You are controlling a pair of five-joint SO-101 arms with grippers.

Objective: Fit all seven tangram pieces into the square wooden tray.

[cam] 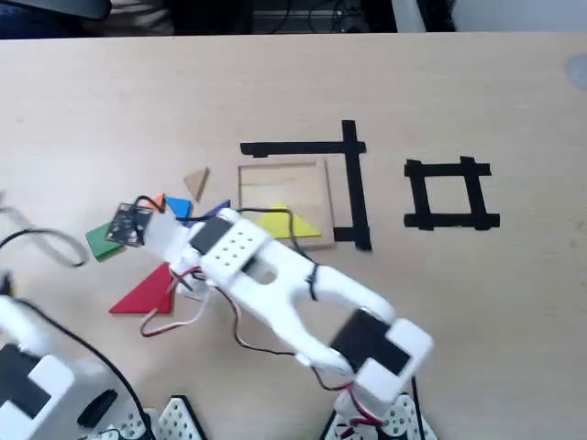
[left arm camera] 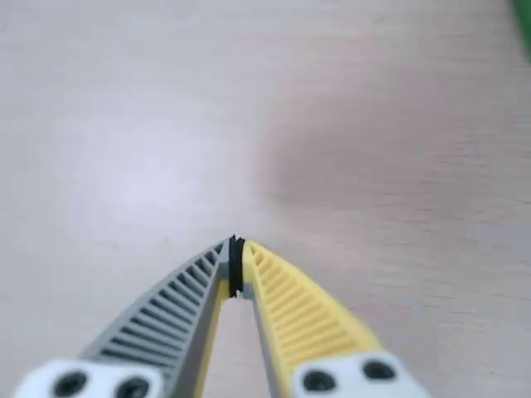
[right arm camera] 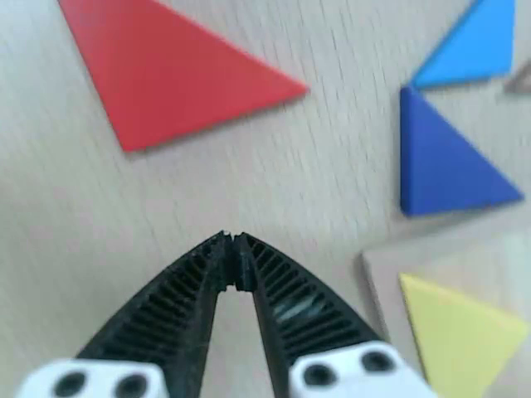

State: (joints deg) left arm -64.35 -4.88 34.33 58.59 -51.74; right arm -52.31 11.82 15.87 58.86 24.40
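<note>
My right gripper (right arm camera: 235, 249) is shut and holds nothing, low over bare table between the red triangle (right arm camera: 166, 66) and the dark blue triangle (right arm camera: 444, 157). A light blue piece (right arm camera: 477, 46) lies past the dark blue one. The square wooden tray (right arm camera: 390, 274) holds a yellow triangle (right arm camera: 460, 332). From above, the tray (cam: 284, 179) and yellow triangle (cam: 286, 223) sit mid-table, with the red triangle (cam: 147, 291), a green piece (cam: 99, 244), an orange piece (cam: 158, 200) and a tan triangle (cam: 197, 181) to their left. My left gripper (left arm camera: 235, 249) is shut over bare table.
Black tape marks an angle (cam: 353, 183) around the tray and a square frame (cam: 449, 194) to its right. The right arm (cam: 275, 275) stretches over the pieces, hiding part of them. The left arm (cam: 27, 371) stands at the near left corner.
</note>
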